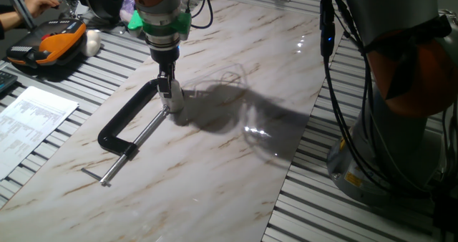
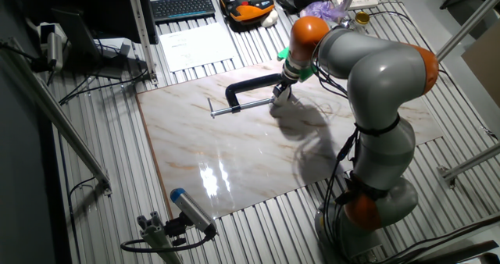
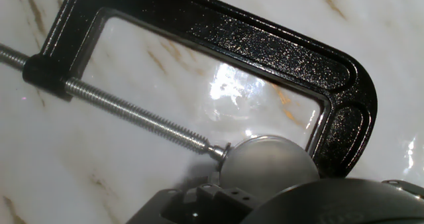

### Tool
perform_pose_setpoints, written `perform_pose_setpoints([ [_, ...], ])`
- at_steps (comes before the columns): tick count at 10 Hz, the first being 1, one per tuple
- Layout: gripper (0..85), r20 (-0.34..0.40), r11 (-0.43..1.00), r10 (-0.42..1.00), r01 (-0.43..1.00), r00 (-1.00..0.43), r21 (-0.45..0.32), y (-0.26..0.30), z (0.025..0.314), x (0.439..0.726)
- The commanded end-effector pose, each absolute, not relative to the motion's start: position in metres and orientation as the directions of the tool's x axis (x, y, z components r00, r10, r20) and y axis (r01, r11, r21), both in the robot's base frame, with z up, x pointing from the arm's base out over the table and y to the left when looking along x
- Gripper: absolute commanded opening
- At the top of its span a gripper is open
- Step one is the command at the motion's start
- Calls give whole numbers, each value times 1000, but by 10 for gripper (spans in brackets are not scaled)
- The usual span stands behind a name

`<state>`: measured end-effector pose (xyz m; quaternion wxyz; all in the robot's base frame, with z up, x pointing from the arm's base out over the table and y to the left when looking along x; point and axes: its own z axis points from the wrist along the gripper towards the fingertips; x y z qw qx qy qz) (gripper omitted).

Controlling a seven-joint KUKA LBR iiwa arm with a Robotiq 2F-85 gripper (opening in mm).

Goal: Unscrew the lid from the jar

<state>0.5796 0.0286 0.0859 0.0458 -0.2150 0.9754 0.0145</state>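
Two things mattered most to us: the jar (image 1: 175, 113) and its lid (image 3: 268, 166), both sitting inside the mouth of the black C-clamp (image 1: 129, 124), between the screw tip and the fixed end of its frame. We judged the jar very light, thin-walled and slick, likely to deform if squeezed, so the clamp seemed there to stop it from turning. We thought the best hold was across the lid's rim, low enough to bite yet clear of the clamp screw (image 3: 132, 111). The gripper (image 1: 170, 99) stood directly over the jar, but we could not tell whether its fingers were closed on the lid or merely near it. From the hand view only a pale rounded top showed, partly covered by the dark gripper body; the jar's wall showed only in the other views.
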Motion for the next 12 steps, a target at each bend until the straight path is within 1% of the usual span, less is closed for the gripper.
perform_pose_setpoints([
  [1, 340, -98, 910, -411, -414, -906, 8, 29, 85, 579],
  [2, 340, -97, 919, -391, -394, -915, 11, 29, 84, 579],
  [3, 510, -97, 930, -364, -367, -926, 5, 29, 83, 579],
  [5, 510, -106, 945, -327, -328, -939, -5, 29, 83, 579],
  [6, 680, -117, 948, -316, -318, -941, -5, 29, 83, 579],
  [8, 680, -123, 950, -310, -313, -943, -1, 29, 83, 578],
  [9, 850, -125, 951, -306, -309, -944, 6, 29, 83, 579],
  [11, 850, -129, 956, -290, -294, -948, 13, 30, 90, 582],
  [12, 850, -114, 963, -264, -268, -958, 22, 30, 98, 586],
])
